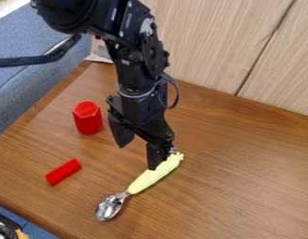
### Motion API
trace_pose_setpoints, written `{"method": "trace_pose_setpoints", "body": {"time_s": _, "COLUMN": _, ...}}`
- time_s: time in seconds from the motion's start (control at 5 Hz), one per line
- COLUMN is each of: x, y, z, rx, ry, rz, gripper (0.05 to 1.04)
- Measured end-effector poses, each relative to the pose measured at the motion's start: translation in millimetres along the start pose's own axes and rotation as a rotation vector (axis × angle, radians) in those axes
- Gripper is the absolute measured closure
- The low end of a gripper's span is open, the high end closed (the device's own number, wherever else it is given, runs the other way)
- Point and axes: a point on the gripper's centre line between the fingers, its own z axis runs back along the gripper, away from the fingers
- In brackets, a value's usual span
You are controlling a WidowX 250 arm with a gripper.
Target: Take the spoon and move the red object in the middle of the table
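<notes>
The black gripper (137, 156) hangs over the middle of the table with its fingers apart and nothing between them. Its right finger overlaps the upper part of the spoon's pale yellow-green handle (150, 178); whether they touch, I cannot tell. The spoon lies diagonally, with its metal bowl (109, 207) toward the lower left. Left of the gripper stands a red hexagonal block (88, 119). A smaller red bar (63, 172) lies on its side, nearer the table's left edge.
The brown wooden table (244, 168) meets a light wood panel (213, 37) along its back edge. A blue-grey padded surface (25, 70) borders the left side. A black cable (31, 60) crosses the upper left.
</notes>
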Motion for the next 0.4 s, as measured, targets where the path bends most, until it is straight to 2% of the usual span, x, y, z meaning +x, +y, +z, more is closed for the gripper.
{"method": "trace_pose_setpoints", "body": {"time_s": 0.2, "x": -2.7, "y": 0.4, "z": -3.6, "rx": 0.002, "ry": 0.018, "rz": 0.004, "gripper": 0.083}}
{"method": "trace_pose_setpoints", "body": {"time_s": 0.4, "x": -4.8, "y": -3.2, "z": -6.4, "rx": 0.029, "ry": 0.025, "rz": -0.005, "gripper": 0.083}}
